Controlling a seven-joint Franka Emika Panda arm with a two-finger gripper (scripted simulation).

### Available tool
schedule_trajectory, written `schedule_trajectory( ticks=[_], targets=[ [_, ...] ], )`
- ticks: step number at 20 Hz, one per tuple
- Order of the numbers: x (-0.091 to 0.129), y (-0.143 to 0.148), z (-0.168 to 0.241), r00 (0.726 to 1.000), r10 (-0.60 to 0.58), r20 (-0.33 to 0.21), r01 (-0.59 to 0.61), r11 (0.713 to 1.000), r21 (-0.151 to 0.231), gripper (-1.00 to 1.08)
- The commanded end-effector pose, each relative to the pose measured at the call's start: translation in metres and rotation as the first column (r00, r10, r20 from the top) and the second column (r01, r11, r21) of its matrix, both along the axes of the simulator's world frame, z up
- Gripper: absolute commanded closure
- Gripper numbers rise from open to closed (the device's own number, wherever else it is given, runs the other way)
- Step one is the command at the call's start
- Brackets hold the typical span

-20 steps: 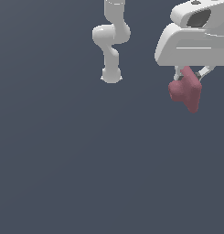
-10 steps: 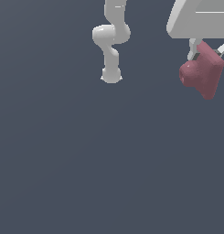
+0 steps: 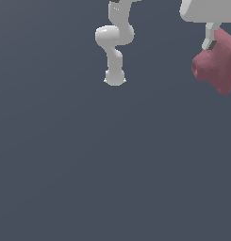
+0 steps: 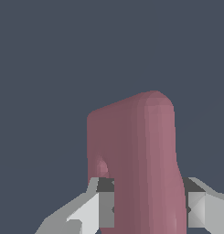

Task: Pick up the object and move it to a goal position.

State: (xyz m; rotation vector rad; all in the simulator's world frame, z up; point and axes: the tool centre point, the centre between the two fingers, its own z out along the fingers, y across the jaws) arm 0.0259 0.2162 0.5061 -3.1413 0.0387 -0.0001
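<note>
The gripper [image 4: 145, 208] has the object [image 4: 141, 151] pinched tight, one finger [image 4: 102, 208] pressed on each side of it, jaws closed just to the piece's width. The pinkish-red lump juts out well past the fingertips. In the exterior view the object [image 3: 217, 63] hangs directly under the white gripper [image 3: 210, 40], lifted clear of the grey counter [image 3: 112, 164], with the arm's base [image 3: 114, 77] standing well apart from the gripper.

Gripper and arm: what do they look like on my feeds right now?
The arm is glossy white with rounded, bulbous segments. The gripper has pale grey-white, angular fingers with dark inner pads. No cables or markings show.
</note>
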Motion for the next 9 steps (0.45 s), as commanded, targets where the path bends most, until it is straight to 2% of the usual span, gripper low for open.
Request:
schedule_trajectory(
  ticks=[1,9],
  targets=[
    [0.0004,0.0004,0.0037,1.000,0.000,0.000,0.000,1.000,0.000,1.08],
    [0.0012,0.0010,0.0071,1.000,0.000,0.000,0.000,1.000,0.000,1.08]
  ],
)
